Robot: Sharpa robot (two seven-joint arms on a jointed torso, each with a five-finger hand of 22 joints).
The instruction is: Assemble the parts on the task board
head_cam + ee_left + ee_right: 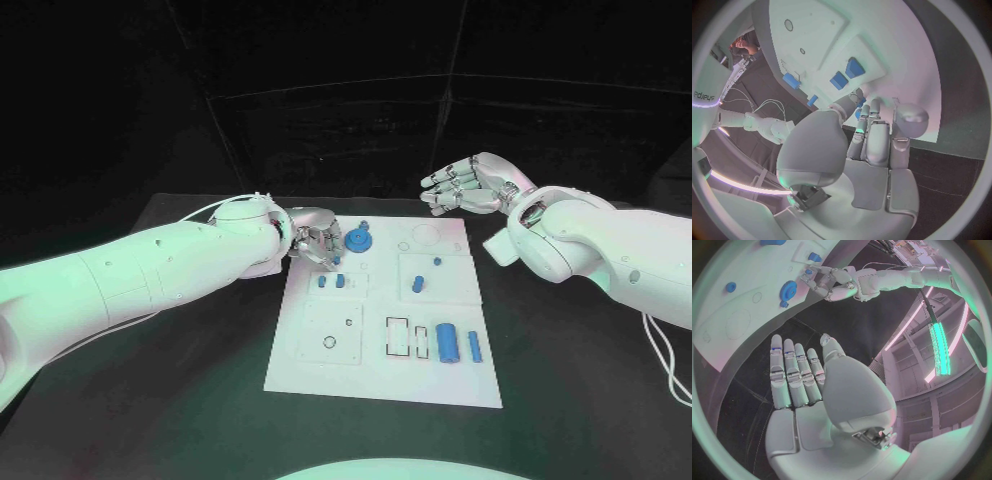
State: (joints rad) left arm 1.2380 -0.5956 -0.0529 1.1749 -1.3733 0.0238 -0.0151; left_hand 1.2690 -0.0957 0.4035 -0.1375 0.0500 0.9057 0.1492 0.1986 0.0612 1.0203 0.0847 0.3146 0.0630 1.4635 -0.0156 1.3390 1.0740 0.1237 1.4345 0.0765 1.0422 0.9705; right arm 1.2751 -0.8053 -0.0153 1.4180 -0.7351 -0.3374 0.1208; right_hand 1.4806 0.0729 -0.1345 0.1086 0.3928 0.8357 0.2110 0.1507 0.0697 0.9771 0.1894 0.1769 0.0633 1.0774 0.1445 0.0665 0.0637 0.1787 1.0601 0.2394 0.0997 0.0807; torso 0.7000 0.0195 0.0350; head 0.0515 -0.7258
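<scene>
L hand (pixel 312 243) covers the task board (pixel 332 370) far-left edge; whatever sits under its fingertips (pixel 859 113) is hidden, so can't tell if it holds a part. Board cut off by rim in both wrist views. Small blue parts (pixel 330 282) clear enough to make out shape.

The flat white task board (pixel 325 345) looks like smooth matt plastic. The small blue parts (pixel 449 342) on it seem smooth plastic too. The black surface (pixel 173 400) is matt. Both white arms have glossy plastic shells; the silver fingers (pixel 786 375) look like satin metal.
</scene>
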